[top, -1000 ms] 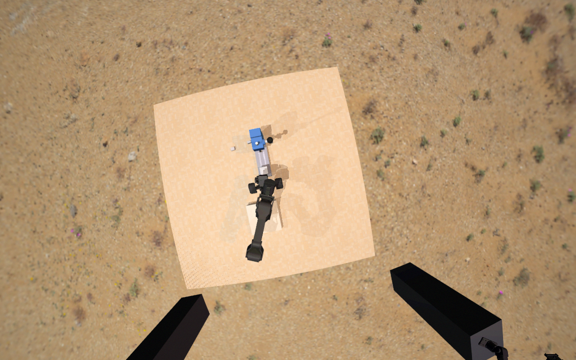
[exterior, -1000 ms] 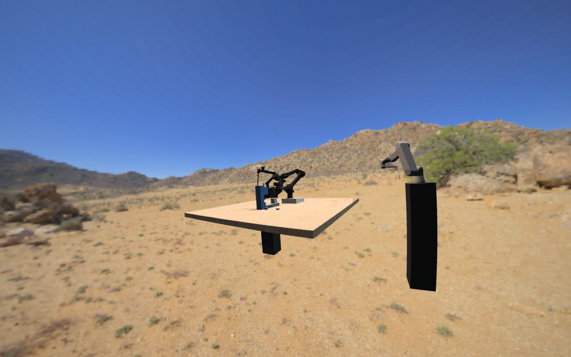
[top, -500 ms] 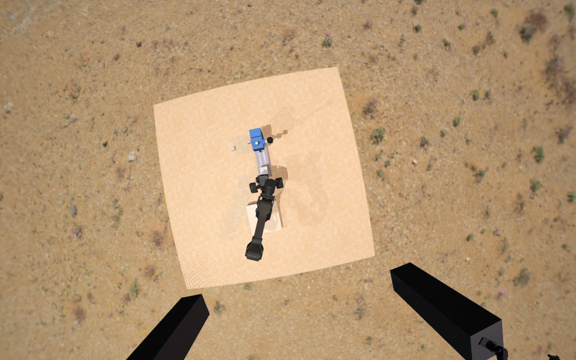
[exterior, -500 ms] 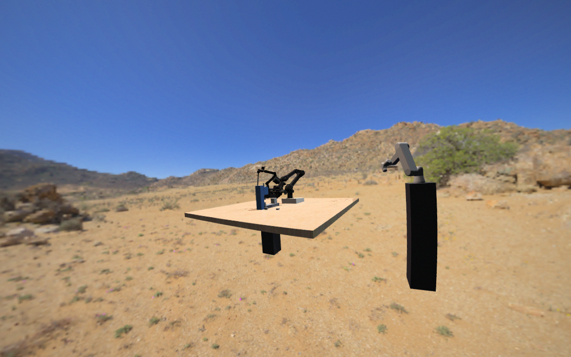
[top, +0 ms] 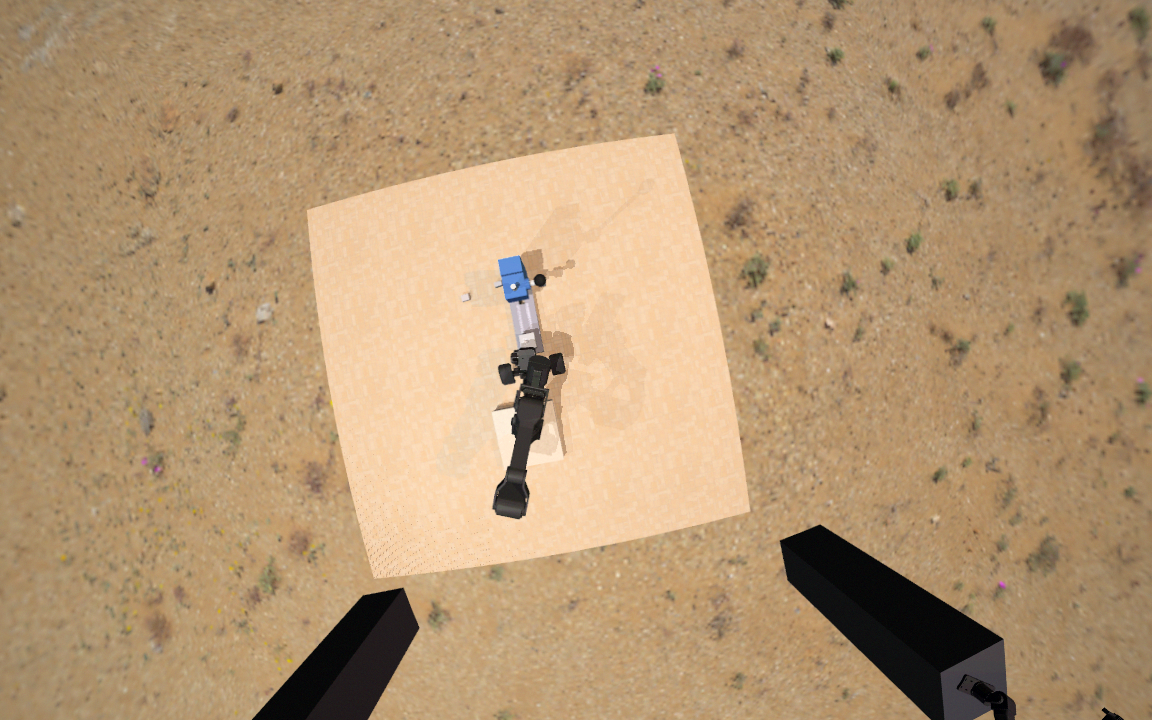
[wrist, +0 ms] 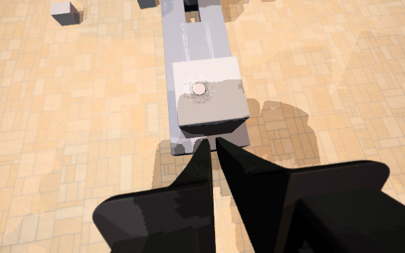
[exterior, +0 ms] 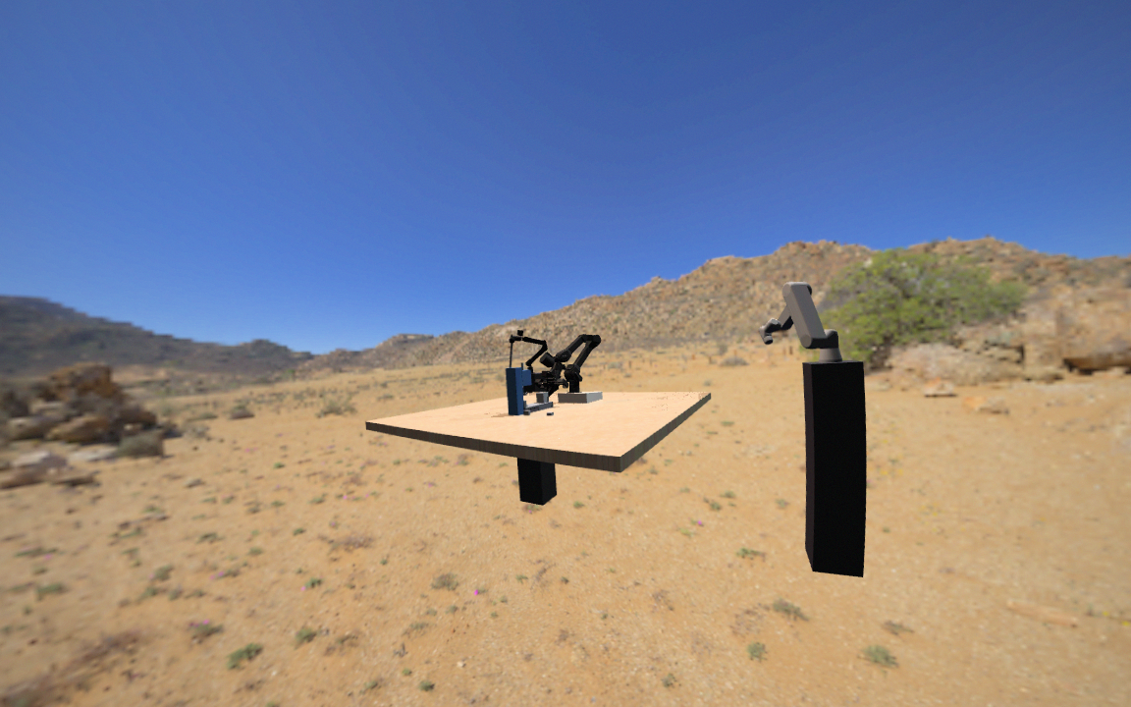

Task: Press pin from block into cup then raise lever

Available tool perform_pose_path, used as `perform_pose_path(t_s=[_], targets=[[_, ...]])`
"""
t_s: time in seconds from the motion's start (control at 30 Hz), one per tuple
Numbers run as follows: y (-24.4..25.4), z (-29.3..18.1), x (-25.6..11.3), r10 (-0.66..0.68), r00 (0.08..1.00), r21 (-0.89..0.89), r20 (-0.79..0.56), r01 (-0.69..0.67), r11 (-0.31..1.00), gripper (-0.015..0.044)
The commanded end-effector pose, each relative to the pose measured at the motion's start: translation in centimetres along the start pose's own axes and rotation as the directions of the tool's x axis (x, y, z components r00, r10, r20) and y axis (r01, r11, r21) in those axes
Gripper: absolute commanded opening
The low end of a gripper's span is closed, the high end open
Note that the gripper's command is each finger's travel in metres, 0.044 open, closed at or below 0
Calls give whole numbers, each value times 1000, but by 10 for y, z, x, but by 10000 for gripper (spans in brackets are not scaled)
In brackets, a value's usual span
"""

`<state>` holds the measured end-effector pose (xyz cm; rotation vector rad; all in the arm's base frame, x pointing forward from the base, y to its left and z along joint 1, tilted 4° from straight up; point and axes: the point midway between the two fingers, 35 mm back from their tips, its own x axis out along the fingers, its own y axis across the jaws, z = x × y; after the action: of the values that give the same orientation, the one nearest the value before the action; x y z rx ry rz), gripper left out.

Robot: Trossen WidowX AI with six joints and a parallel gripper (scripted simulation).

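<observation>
table (top: 410, 376) (exterior: 464, 421) (wrist: 65, 158) | blue press (top: 511, 266) (exterior: 514, 391) on it | small cube (top: 465, 297) (wrist: 62, 12), seemingly loose

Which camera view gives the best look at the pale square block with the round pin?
The wrist view: it shows the top face of the pale square block and the light round pin set off-centre. The top view shows only a small pale patch beside the black gripper; in the exterior view it is too small to judge.

Bright light — crisp shadows, bowed table edges (top: 508, 170) — softly blurred hills (exterior: 816, 290).
</observation>
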<state>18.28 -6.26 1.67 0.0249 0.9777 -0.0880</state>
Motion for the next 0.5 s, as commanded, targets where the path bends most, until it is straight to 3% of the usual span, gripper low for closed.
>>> perform_pose_path(t_s=[0.0, 0.47], targets=[[0, 4, 4, -3, 1000, 6, -5, 3, 1000, 30], [0, 20, 18, -3, 1000, 6, 23, 3, 1000, 30]])
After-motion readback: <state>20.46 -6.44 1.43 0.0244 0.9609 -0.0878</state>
